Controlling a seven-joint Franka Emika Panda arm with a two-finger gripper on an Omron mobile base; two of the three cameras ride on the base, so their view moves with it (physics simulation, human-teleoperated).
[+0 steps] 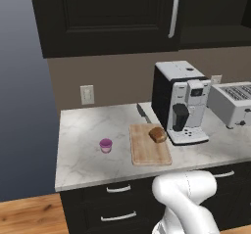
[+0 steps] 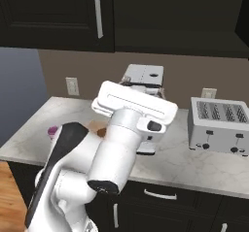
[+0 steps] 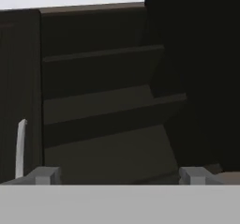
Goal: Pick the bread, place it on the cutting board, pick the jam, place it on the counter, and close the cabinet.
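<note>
Cabinet point(image 3: 103, 101) shelves face my hand camera, dark and bare, with one silver bar handle point(image 3: 20, 148) at the left edge. My gripper point(image 3: 119, 175) has its jaws spread as wide as they go, holding nothing, pointing into the open cabinet well ahead of the fingertips point(image 3: 44, 175). Down on the counter point(image 1: 83, 154) the bread point(image 1: 158, 134) sits on the cutting board point(image 1: 149, 152), at its far right corner, and the jam point(image 1: 106, 145) stands just left of the board.
</note>
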